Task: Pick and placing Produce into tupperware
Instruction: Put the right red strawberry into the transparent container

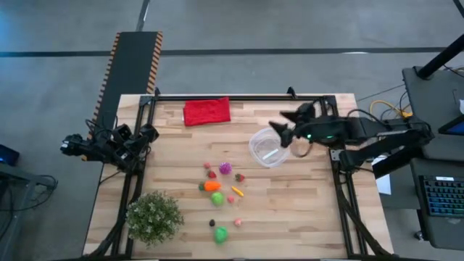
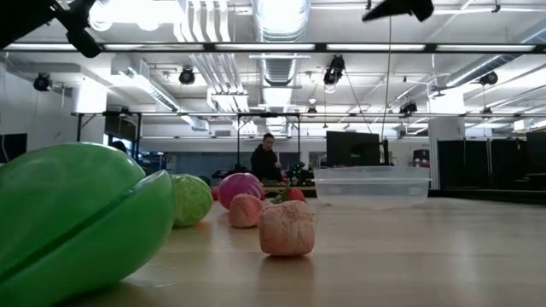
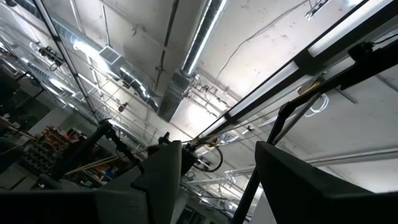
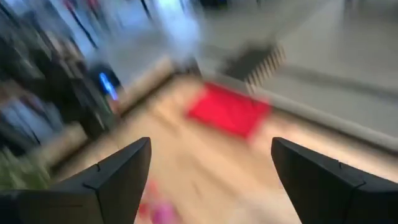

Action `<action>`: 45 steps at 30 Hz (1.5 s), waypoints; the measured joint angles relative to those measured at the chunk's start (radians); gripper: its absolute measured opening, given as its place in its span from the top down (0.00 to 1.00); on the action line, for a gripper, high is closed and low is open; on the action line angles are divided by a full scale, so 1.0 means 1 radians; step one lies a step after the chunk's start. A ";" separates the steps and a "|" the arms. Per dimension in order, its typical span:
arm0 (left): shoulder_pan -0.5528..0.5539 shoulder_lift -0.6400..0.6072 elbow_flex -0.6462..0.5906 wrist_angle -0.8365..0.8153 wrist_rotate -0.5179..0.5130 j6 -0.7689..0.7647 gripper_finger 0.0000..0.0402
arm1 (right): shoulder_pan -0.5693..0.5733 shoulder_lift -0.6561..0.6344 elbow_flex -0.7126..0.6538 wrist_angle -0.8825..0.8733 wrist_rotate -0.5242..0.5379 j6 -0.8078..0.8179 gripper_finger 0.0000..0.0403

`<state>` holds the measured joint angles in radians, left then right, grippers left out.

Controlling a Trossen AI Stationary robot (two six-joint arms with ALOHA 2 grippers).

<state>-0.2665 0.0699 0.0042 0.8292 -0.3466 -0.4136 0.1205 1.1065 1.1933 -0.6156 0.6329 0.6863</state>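
Observation:
The clear round tub (image 1: pixel 268 148) stands right of the table's middle; in the low view the tub (image 2: pixel 371 184) appears far back. The produce lies loose on the wood nearer the table's near edge: a magenta piece (image 1: pixel 225 168), an orange one (image 1: pixel 212 185), green ones (image 1: pixel 217 197) (image 1: pixel 220 233), a pink one (image 1: pixel 238 222) and several smaller bits. In the low view a large green piece (image 2: pixel 81 222) and a pink piece (image 2: pixel 287 228) are closest. My right gripper (image 1: pixel 279 133) (image 4: pixel 211 146) hovers open over the tub's far rim, holding nothing. My left gripper (image 1: pixel 147 135) (image 3: pixel 217 146) waits open at the table's left edge, pointing up.
A red cloth (image 1: pixel 206 111) (image 4: pixel 230 109) lies near the far edge. A bushy potted plant (image 1: pixel 154 216) stands at the near left corner. A dark frame (image 1: pixel 239 96) borders the table's far, left and right sides. A person (image 2: pixel 267 159) is in the room behind.

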 joint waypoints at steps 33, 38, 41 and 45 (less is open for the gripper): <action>0.000 0.000 0.000 -0.001 0.000 0.002 0.52 | -0.029 0.730 0.526 -0.455 -0.528 -0.711 0.22; 0.000 0.001 0.000 -0.002 0.000 0.002 0.52 | -0.027 0.781 0.424 -0.347 -0.557 -0.703 0.22; 0.000 0.002 0.000 -0.005 0.000 0.002 0.52 | -0.015 0.813 0.384 -0.319 -0.578 -0.680 0.24; 0.000 0.002 0.000 -0.006 0.001 0.002 0.52 | 0.003 0.861 0.375 -0.273 -0.589 -0.658 0.26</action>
<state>-0.2665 0.0715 0.0044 0.8235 -0.3461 -0.4118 0.1234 1.9676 1.5681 -0.8891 0.0442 0.0284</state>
